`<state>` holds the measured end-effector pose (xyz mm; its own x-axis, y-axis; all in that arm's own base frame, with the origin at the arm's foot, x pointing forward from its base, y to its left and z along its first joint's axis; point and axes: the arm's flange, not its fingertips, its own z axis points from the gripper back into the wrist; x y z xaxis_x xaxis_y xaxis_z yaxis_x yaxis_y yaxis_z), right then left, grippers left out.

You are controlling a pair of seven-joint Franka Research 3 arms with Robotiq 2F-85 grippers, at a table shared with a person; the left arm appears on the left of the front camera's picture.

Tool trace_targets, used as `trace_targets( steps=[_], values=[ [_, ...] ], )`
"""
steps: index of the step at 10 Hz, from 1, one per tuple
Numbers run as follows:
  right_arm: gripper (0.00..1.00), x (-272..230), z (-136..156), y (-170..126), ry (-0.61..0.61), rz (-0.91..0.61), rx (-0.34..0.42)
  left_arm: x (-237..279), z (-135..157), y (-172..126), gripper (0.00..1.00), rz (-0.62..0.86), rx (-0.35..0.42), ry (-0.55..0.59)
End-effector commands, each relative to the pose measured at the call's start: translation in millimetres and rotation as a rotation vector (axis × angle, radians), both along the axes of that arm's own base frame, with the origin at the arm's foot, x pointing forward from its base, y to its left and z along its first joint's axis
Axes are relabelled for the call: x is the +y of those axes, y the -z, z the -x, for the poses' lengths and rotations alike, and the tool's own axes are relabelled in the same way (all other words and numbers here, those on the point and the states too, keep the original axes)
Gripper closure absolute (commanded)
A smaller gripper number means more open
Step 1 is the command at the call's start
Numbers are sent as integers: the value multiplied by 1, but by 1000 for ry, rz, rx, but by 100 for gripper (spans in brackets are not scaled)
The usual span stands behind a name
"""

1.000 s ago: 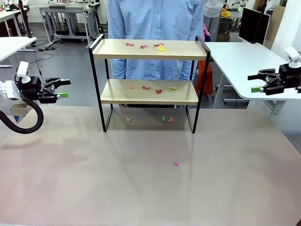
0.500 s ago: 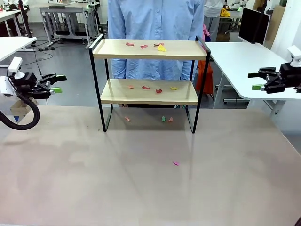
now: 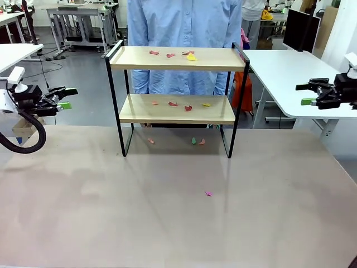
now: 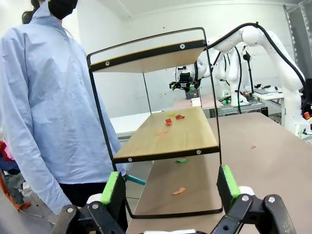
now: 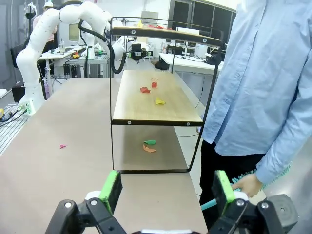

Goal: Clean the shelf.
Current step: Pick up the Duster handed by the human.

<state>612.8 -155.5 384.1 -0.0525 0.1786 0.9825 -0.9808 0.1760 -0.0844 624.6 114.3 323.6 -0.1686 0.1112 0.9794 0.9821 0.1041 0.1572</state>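
Observation:
The shelf [image 3: 177,59], two light wood boards in a thin black frame, stands at the table's far middle, in front of a person in a blue shirt [image 3: 184,22]. Small red and yellow paper scraps [image 3: 170,55] lie on its top board and more scraps [image 3: 188,108] on the lower board [image 4: 170,139]. Other scraps [image 3: 193,140] sit on the table under it. My left gripper [image 3: 68,98] hovers open off the shelf's left side, holding nothing. At the far right my right gripper [image 3: 304,94] is open too. In the wrist views the green pads [image 4: 111,187] [image 5: 222,191] stand wide apart, facing the shelf [image 5: 151,105].
A pink scrap [image 3: 208,194] lies alone on the brown table [image 3: 111,212] in front of the shelf. The person's hand [image 5: 246,185] holds a teal tool beside the shelf's far side. White tables [image 3: 284,72] stand behind at right and left.
My left arm has drawn outward from the shelf: the left gripper moved left and slightly up, the right gripper only slightly up. The scraps have not moved.

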Motion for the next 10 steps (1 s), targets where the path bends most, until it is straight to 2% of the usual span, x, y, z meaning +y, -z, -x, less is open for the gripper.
trace_targets(
  steps=[1, 3, 4, 10],
  values=[
    [0, 1, -2, -3, 6, -32, -31, 4, -1, -6, 0, 26, 32, 36],
    [0, 0, -1, -4, -13, -11, -3, 3, 0, -9, 0, 24, 36, 41],
    [0, 0, -1, -1, 4, -7, -3, -1, 2, -2, 0, 15, 18, 18],
    [0, 0, -1, -1, 4, -7, -3, -1, 2, -2, 0, 15, 18, 18]
  ],
)
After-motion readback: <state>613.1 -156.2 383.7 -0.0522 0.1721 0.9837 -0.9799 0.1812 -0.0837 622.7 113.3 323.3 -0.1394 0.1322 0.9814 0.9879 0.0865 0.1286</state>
